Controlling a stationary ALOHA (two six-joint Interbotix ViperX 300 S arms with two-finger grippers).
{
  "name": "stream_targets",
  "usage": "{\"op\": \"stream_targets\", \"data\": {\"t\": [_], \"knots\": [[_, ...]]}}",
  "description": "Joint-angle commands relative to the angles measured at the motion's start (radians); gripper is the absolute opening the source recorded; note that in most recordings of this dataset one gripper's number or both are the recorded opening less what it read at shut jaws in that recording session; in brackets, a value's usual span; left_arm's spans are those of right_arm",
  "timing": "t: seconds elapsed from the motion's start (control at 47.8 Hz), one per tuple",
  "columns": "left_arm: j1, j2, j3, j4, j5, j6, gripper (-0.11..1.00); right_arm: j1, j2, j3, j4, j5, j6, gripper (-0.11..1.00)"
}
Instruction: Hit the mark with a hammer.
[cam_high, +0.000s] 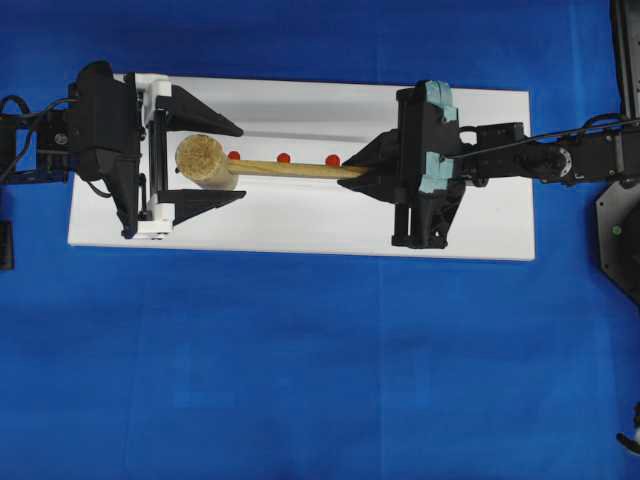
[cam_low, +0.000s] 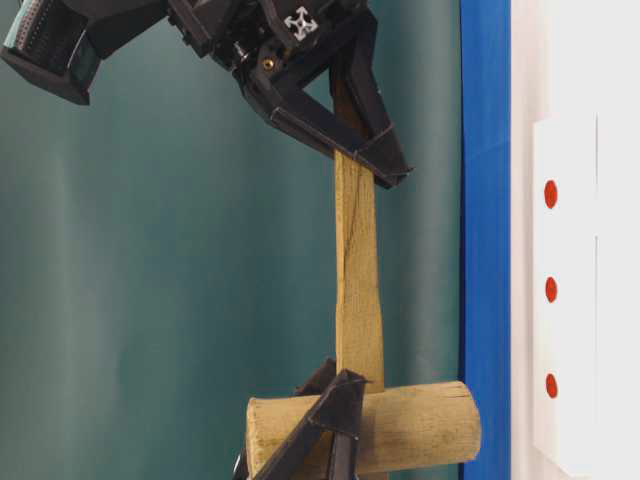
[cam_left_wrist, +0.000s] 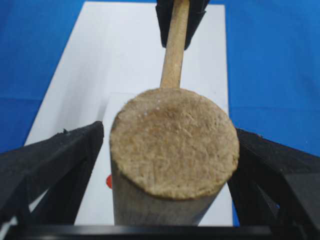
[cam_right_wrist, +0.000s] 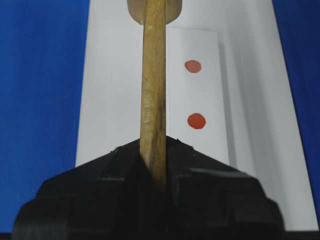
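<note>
Above the white strip, right claw (cam_high: 368, 171) clamped on hammer (cam_high: 262, 166) handle, left claw (cam_high: 205, 162) spread wide around its head

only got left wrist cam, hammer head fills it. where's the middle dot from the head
observer: overhead, the mark lies beside the handle, between the hammer head and the right gripper.
operator: head over any dot
observer: no, it sits just past the end dot, between the open left gripper fingers.
operator: head touching the board
observer: table-level view shows a gap between the head and the white board.
</note>
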Motion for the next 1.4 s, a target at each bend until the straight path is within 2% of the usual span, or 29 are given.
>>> {"op": "stream_targets", "data": {"t": [0.0,0.063,0.126,0.272,0.775,0.88,1.089,1.131,1.382], "knots": [[0.003,-0.006,-0.021,0.0,-0.006,-0.002,0.93,0.0,-0.014,-0.032,-0.002,-0.003,-0.002,0.02],[0.003,-0.006,-0.023,0.0,-0.005,-0.002,0.92,0.0,-0.014,-0.034,-0.002,-0.003,0.0,0.02],[0.003,-0.006,-0.021,0.0,-0.003,-0.002,0.84,0.0,-0.014,-0.035,-0.002,-0.002,0.0,0.02],[0.003,-0.008,-0.018,0.002,-0.003,0.015,0.44,0.0,-0.014,-0.035,-0.002,0.0,0.0,0.02],[0.003,-0.009,-0.018,0.002,-0.003,0.012,0.45,0.0,-0.014,-0.034,0.0,0.0,0.011,0.03],[0.003,-0.009,-0.017,0.002,-0.003,0.009,0.45,0.0,-0.014,-0.032,0.003,-0.005,0.015,0.23],[0.003,-0.012,-0.017,0.002,0.012,0.005,0.45,0.003,-0.014,-0.032,0.011,-0.037,0.012,0.86],[0.003,-0.011,-0.017,0.002,0.014,0.003,0.45,0.005,-0.014,-0.032,0.012,-0.044,0.012,0.93],[0.003,-0.018,-0.025,0.0,0.043,-0.032,0.45,0.008,-0.014,-0.035,0.006,-0.063,0.002,0.93]]}}
